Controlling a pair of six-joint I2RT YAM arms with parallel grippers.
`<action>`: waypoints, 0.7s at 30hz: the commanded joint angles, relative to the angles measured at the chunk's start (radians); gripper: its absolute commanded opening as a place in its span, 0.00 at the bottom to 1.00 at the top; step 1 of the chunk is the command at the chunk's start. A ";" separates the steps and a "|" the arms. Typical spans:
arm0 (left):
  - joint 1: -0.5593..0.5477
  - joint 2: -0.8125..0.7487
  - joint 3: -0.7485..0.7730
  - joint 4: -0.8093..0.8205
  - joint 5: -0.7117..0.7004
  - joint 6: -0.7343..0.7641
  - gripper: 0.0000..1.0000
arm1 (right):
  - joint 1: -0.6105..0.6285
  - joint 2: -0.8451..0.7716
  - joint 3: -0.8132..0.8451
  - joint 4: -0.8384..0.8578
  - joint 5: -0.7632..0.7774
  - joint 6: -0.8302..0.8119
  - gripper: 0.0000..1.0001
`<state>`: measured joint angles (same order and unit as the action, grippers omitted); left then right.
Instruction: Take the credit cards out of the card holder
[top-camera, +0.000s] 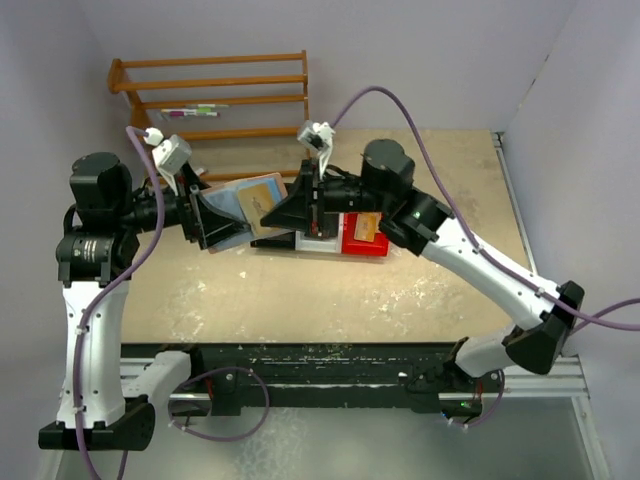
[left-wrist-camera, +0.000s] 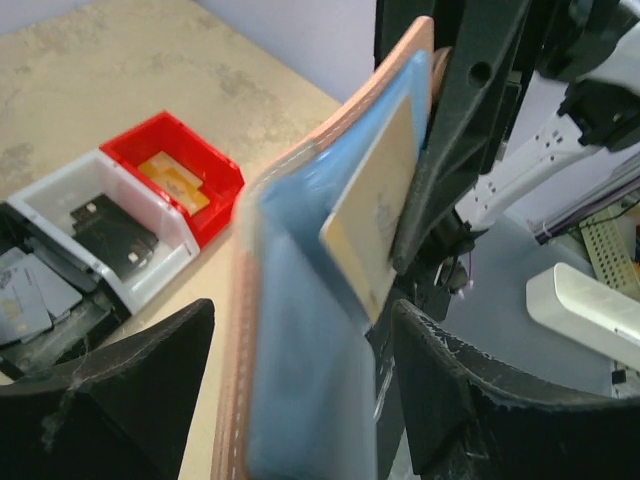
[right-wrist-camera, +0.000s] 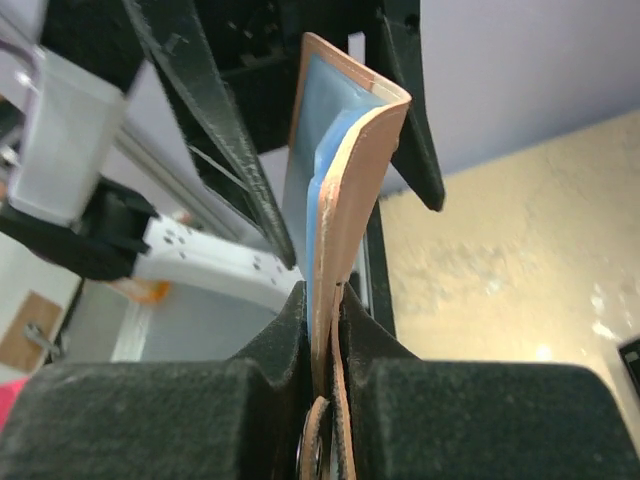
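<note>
The card holder (top-camera: 252, 203), pinkish-brown with light blue lining, hangs in the air between both arms. My right gripper (right-wrist-camera: 325, 300) is shut on its edge by the strap tab, the holder (right-wrist-camera: 345, 180) rising upright from the pads. In the left wrist view the holder (left-wrist-camera: 300, 350) stands between the wide-apart fingers (left-wrist-camera: 470, 390) of my left gripper (left-wrist-camera: 300, 310), which is open and not pressing on it. A golden-yellow credit card (left-wrist-camera: 375, 235) sticks partly out of the blue pocket. In the top view the left gripper (top-camera: 213, 215) faces the right gripper (top-camera: 287, 212).
Three small bins sit in a row on the table (top-camera: 330, 285): a red bin (left-wrist-camera: 180, 150) with a golden card, a white bin (left-wrist-camera: 60, 195) with dark cards, and a black bin (left-wrist-camera: 60, 325) with grey cards. A wooden rack (top-camera: 215, 95) stands at the back.
</note>
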<state>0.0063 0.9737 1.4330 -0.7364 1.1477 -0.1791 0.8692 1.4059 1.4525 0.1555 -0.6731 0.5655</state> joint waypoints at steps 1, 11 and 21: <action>-0.002 0.005 -0.001 -0.143 0.010 0.218 0.73 | 0.003 0.117 0.155 -0.540 -0.174 -0.314 0.00; -0.003 0.041 -0.076 -0.293 0.084 0.414 0.71 | 0.023 0.209 0.259 -0.591 -0.303 -0.374 0.00; -0.002 0.086 -0.103 -0.381 0.133 0.502 0.54 | 0.032 0.248 0.314 -0.612 -0.405 -0.401 0.00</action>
<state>0.0048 1.0622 1.3293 -1.1049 1.2392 0.2695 0.8917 1.6638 1.6878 -0.4591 -0.9703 0.1902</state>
